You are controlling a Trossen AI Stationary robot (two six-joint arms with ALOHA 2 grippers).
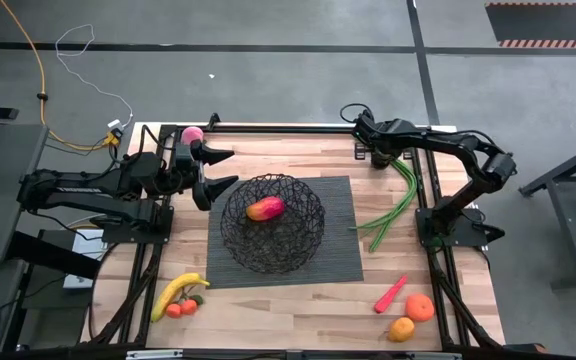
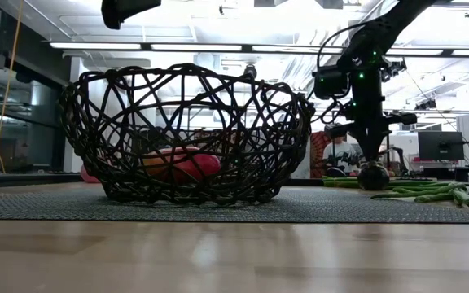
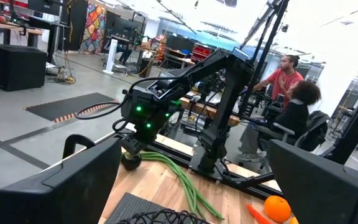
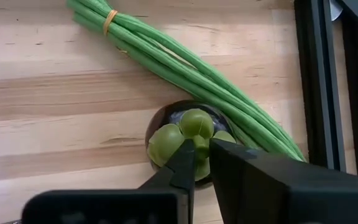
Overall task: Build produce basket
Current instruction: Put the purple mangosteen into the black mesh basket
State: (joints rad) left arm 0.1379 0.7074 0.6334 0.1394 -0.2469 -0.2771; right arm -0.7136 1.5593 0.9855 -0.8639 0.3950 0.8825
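Basket (image 1: 272, 224) holds one mango (image 1: 265, 208); two oranges (image 1: 412, 316) lie outside.

Both arms are matte black, built of chunky jointed segments. The right arm (image 3: 185, 93) shows small green indicator lights on its wrist housing and looped black cables. Each gripper ends in two flat, tapered black fingers (image 4: 241, 180).

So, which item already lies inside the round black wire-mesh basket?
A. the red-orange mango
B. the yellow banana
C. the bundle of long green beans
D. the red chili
A: the high view shows only the red-orange mango inside the round black wire-mesh basket; the yellow banana, the bundle of long green beans and the red chili lie on the wooden table outside it.
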